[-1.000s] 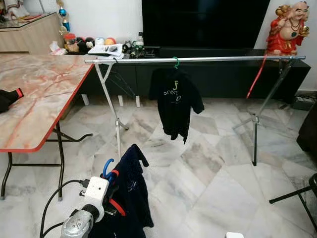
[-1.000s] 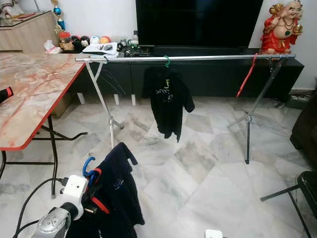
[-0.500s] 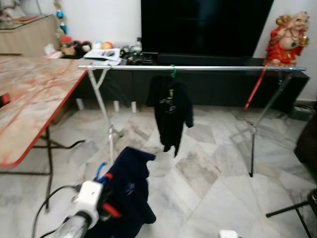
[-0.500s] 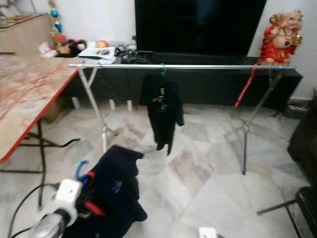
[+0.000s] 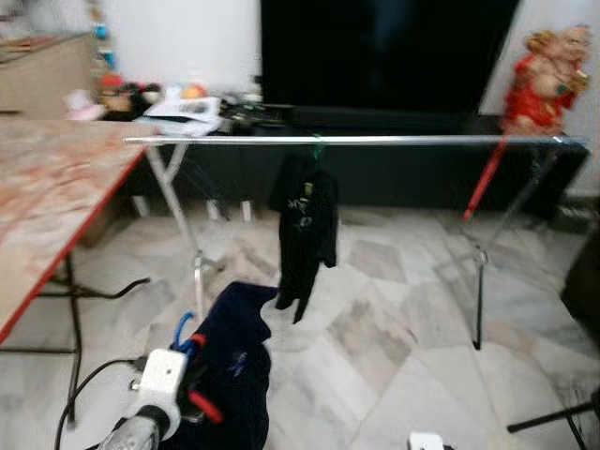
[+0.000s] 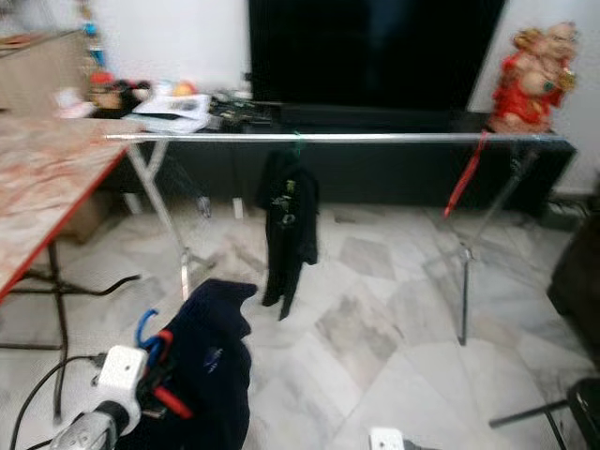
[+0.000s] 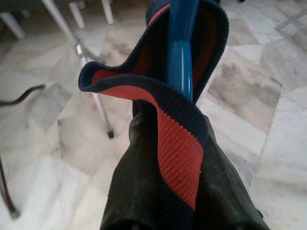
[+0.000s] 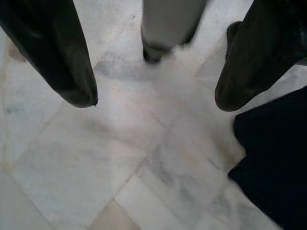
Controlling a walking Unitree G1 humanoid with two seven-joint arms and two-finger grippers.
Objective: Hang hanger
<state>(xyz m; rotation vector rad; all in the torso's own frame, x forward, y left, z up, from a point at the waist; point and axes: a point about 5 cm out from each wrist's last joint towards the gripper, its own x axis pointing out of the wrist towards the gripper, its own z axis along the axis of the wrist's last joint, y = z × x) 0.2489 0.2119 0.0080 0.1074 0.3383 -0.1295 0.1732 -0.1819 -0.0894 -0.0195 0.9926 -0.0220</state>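
As the view moves forward and the rail looms nearer than a second ago, the left gripper pinches the hanger, right gripper spread, hanging pending.

Perhaps print on the hung black shirt, blurred, unreadable.

Pale marble floor tiles with grey veining fill the lower frame. A large black television stands at top centre over a long dark low cabinet, against a white wall. A red statue stands at upper right. A marbled, red-edged worktop fills the left side.
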